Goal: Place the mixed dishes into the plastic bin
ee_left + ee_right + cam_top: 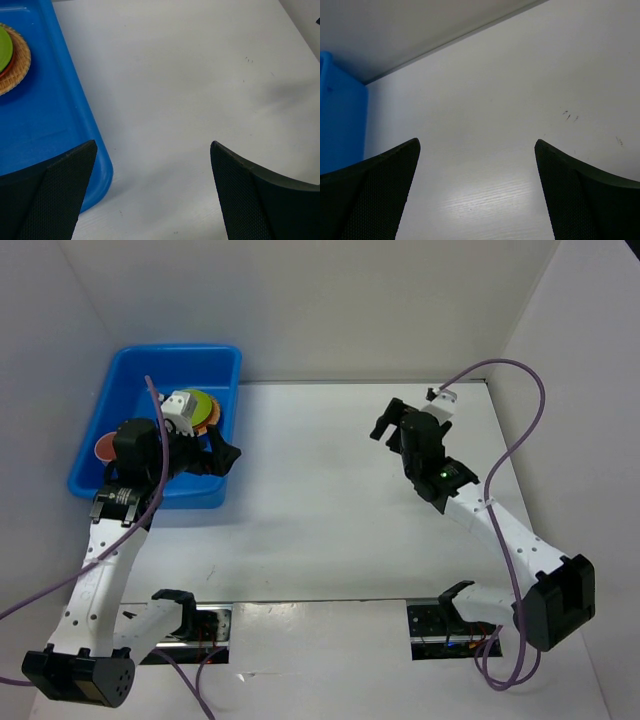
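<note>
The blue plastic bin [130,390] stands at the table's far left. Inside it lies a lime green plate [203,404] on an orange one [213,417]. An orange-red round dish [105,448] shows left of my arm. In the left wrist view the green plate [4,47] rests on a woven tan plate [21,62] inside the bin [50,115]. My left gripper [225,458] [152,146] hangs open and empty over the bin's near right corner. My right gripper [386,418] [477,143] is open and empty above bare table, right of centre, facing the bin [340,115].
White walls close in the table at the back and on both sides. The left arm's wrist camera block [183,405] and purple cable [152,400] hang over the bin. The arm bases [190,620] sit at the near edge.
</note>
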Motion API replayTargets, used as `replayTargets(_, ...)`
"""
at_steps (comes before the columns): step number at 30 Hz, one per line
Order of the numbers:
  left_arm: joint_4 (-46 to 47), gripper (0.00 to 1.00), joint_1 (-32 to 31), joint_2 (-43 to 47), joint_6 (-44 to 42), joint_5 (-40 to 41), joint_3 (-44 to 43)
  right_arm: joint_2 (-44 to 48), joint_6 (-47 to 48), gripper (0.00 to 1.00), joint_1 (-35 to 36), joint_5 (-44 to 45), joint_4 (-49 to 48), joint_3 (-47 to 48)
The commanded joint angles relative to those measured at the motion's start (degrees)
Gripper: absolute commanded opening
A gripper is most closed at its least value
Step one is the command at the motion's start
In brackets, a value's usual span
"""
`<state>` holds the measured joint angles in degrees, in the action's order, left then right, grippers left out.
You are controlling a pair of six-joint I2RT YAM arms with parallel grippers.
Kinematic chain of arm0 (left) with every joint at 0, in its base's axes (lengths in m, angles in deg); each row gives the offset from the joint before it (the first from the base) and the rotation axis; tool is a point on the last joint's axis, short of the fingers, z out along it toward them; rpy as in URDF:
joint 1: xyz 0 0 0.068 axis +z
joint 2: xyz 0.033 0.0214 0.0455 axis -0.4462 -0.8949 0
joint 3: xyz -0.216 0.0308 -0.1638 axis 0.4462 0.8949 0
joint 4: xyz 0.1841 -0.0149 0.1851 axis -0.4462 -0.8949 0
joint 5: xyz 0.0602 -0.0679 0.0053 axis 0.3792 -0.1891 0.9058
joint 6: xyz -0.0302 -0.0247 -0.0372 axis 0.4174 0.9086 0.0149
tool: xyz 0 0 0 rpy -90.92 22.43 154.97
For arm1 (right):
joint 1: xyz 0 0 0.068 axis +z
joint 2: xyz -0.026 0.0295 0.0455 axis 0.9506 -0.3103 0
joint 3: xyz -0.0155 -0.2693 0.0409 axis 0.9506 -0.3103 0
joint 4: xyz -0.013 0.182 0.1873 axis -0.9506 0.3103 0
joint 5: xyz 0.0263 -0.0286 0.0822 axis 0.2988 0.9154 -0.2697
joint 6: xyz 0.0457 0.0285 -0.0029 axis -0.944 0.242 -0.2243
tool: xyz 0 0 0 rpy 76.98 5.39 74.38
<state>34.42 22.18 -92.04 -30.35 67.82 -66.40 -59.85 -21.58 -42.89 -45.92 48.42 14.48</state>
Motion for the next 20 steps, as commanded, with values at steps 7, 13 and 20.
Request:
replayTargets(7, 3.3, 1.00, -0.7, 1.2, -2.8, 0.5, 1.4, 2.5, 4.2, 1.00, -7.8, -2.3, -0.6, 3.5)
replayTargets(13, 3.9, 1.00, -0.7, 0.1, -2.8, 0.5, 1.4, 6.1, 4.8, 1.00, -7.9, -4.4, -4.1, 1.7)
replayTargets(20, 3.9, 1.00, -0.7, -0.4, -2.8, 1.0, 1.9, 5.1, 4.8, 1.00, -7.9, -4.9, -3.6, 1.7)
